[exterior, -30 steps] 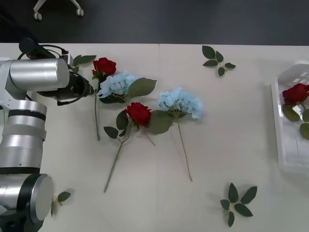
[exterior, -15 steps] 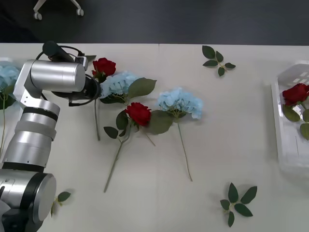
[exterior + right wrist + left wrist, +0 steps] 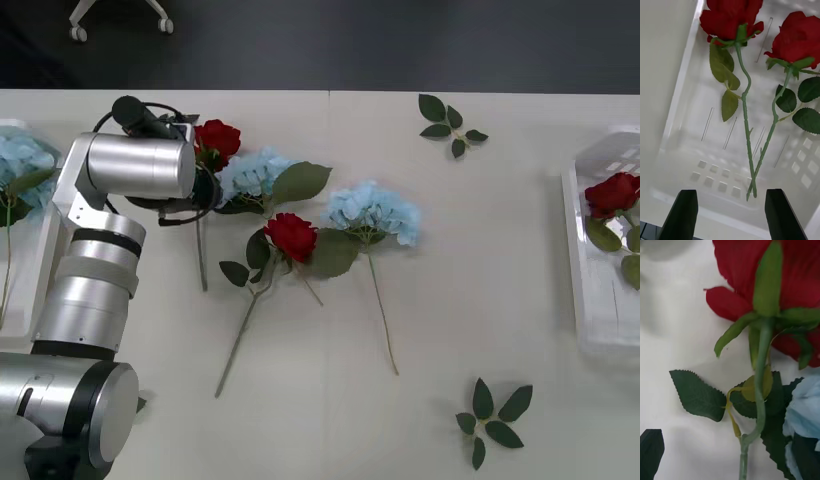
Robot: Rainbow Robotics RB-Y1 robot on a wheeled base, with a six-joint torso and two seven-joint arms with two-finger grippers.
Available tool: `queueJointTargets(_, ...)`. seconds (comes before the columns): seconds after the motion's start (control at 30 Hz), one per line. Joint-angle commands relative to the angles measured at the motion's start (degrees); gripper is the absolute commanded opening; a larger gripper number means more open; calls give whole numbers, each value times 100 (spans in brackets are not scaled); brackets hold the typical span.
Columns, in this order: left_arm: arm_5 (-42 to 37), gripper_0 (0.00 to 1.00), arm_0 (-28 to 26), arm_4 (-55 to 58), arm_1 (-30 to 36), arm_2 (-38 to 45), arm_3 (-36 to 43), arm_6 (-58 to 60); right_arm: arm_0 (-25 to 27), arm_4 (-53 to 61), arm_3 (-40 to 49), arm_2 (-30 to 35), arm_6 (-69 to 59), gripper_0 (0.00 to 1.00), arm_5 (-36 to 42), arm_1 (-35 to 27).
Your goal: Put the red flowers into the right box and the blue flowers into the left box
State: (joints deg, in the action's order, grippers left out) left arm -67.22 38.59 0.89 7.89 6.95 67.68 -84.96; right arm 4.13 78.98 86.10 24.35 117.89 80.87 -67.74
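Swung rightward, left pincer (image 3: 730,465), apparently open, nears red rose (image 3: 217,137).

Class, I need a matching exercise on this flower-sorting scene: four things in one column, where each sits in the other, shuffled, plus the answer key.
Things:
1. left end effector
2. right end effector
3. blue flower in the middle
4. leaf sprig

Places:
A. over the right box
B. near table edge, alone
C. at the red rose stem on the far left
D. beside the middle red rose

Pairs: 1-C, 2-A, 3-D, 4-B
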Motion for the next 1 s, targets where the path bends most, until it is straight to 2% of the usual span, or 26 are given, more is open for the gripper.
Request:
queueJointTargets(0.03,51,100,175,-71,55,-9,-18,384,-26,-14,478,88,-47,52,-1,-134)
queueJointTargets(0.17,60,100,175,-115,55,8,-53,375,44,-5,988,61,-82,52,-177,-134)
queueJointTargets(0.2,60,98,175,-124,64,8,-53,375,114,48,1172,61,-109,52,-282,-134)
queueJointTargets(0.23,60,91,175,-133,55,17,-53,375,185,109,1322,52,-135,53,-388,-134)
queueJointTargets(0.27,60,80,175,-133,64,26,-53,375,255,162,1436,52,-152,52,-485,-126)
queueJointTargets(0.33,60,25,175,-133,55,26,-53,375,422,347,1691,26,-196,52,-792,-126)
queueJointTargets(0.43,69,7,175,-133,55,26,-53,375,554,725,1884,-53,-232,52,-1117,-134)
queueJointTargets(0.53,69,1,175,-133,64,26,-53,357,659,1058,2016,-150,-223,52,-1381,-134)
queueJointTargets(0.83,78,0,175,-124,64,26,-45,340,1152,1331,2956,-686,-232,52,-2620,-64)
queueJointTargets(1.0,95,0,43,43,64,140,404,340,1213,1340,3264,-1029,-205,52,-3025,147)
